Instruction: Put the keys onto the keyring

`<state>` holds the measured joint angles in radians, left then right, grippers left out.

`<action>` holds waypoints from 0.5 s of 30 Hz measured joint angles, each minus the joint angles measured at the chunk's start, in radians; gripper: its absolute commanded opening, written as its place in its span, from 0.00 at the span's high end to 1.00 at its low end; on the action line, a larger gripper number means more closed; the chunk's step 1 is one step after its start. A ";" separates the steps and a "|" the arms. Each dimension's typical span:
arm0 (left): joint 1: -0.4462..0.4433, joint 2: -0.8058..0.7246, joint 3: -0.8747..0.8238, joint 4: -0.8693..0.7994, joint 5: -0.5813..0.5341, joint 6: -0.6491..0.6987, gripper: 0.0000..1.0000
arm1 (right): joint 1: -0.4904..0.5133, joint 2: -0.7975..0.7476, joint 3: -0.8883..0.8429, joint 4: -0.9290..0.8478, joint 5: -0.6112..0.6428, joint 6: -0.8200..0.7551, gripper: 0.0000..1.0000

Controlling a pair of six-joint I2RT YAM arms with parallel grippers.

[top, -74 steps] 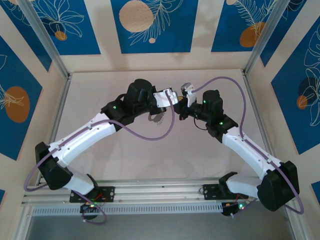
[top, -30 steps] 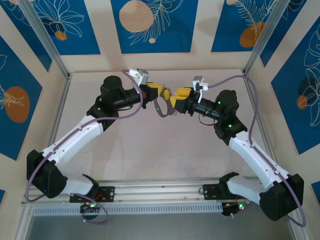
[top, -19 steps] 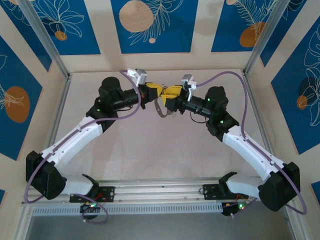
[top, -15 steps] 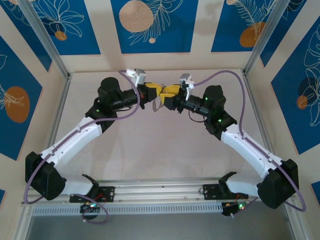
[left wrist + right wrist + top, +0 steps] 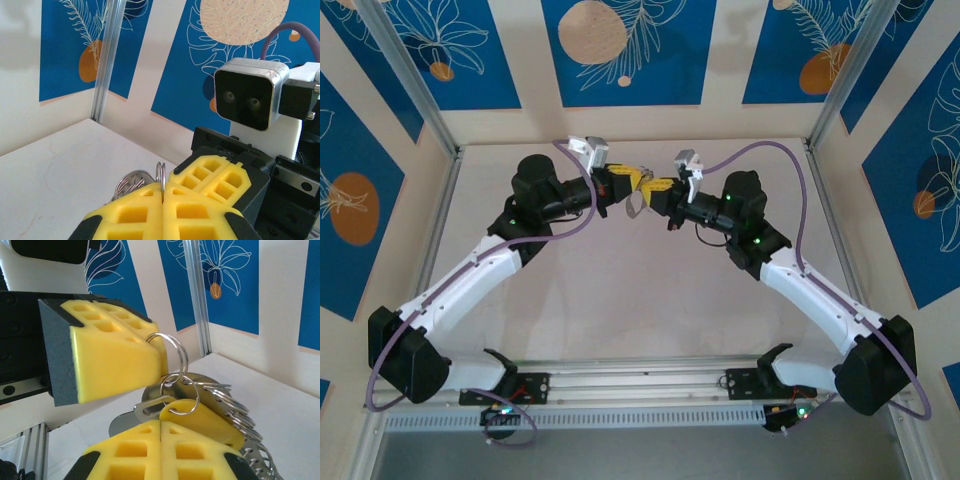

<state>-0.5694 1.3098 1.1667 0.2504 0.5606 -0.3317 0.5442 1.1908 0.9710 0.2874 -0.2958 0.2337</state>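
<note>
Both grippers meet in the air over the far middle of the table. My left gripper [image 5: 628, 182] [image 5: 163, 189] is shut on a thin wire ring [image 5: 160, 172] [image 5: 175, 347]. From that ring hangs the keyring [image 5: 635, 205] [image 5: 220, 390], a grey oval loop carrying several small rings. My right gripper [image 5: 655, 186] [image 5: 160, 422] is shut. The key [image 5: 210, 427], with its yellow head and a small ring through it, sticks out just past the right fingertips and looks pinched there. The key's shank is hidden. A flat silver slotted piece [image 5: 150, 407] lies beside it.
Pale table [image 5: 620, 290] inside an aluminium frame, with posts at the far corners [image 5: 415, 85] [image 5: 850, 70]. Walls with blue panels [image 5: 628, 50] stand close behind the grippers. Purple cables loop over both arms [image 5: 790, 200].
Both grippers have risen and moved toward the far wall. The right gripper has come left up to the left one, and its jaws have gone from partly open to shut.
</note>
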 measured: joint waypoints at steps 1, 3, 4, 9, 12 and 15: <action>0.000 0.000 0.000 0.000 0.003 0.000 1.00 | 0.000 -0.008 -0.007 -0.009 -0.001 0.000 1.00; 0.000 0.000 0.000 0.002 0.010 -0.001 1.00 | 0.000 -0.022 -0.021 -0.026 -0.005 -0.002 1.00; 0.000 0.000 0.000 0.004 0.013 -0.001 1.00 | 0.000 -0.028 -0.027 -0.038 -0.011 -0.003 1.00; 0.000 0.000 0.000 0.005 0.017 -0.003 1.00 | -0.014 -0.058 -0.055 -0.076 -0.037 0.003 0.80; 0.000 0.000 -0.001 0.006 0.027 -0.003 1.00 | -0.082 -0.101 -0.079 -0.070 -0.072 0.044 0.64; 0.000 0.000 -0.010 0.024 0.046 -0.004 1.00 | -0.174 -0.135 -0.081 -0.032 -0.106 0.098 0.57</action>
<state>-0.5694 1.3098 1.1564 0.2741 0.6064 -0.3355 0.3698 1.0554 0.8902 0.2558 -0.4015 0.3313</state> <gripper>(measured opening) 0.047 0.389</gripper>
